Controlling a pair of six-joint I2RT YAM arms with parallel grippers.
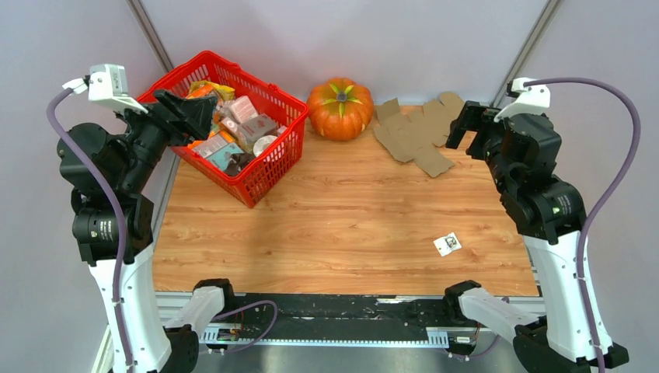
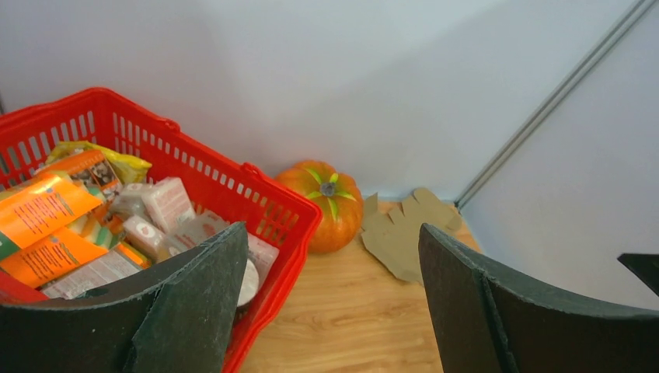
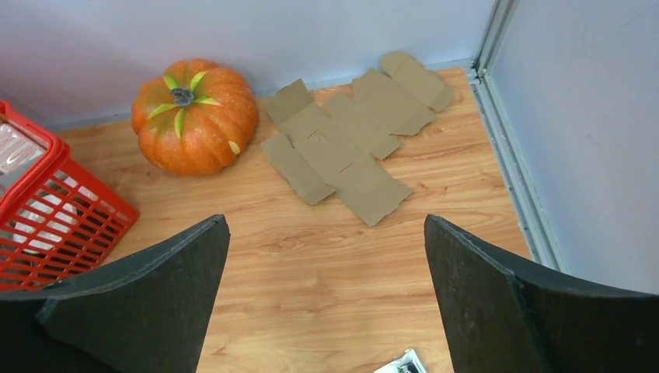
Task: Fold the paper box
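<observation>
one paper box (image 3: 342,148) (flat), one pumpkin (image 3: 194,116), one basket (image 1: 272,167)

Plainly a robotics lab cell: bare grey partition walls (image 1: 388,39) with metal corner rails (image 1: 528,45), a wood-grain desk (image 1: 350,217) with a left arm (image 1: 109,202) and right arm (image 1: 544,202) bolted at its near edge, staged props: red basket (image 1: 272,167), pumpkin (image 1: 339,109).

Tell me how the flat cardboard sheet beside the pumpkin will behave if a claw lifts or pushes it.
The cardboard sheet lies flat on the table, so it is probably hard to pinch and may slide when pushed. Thin, with many cut flaps, it likely weighs little and would droop at its creases if lifted by one edge.
</observation>
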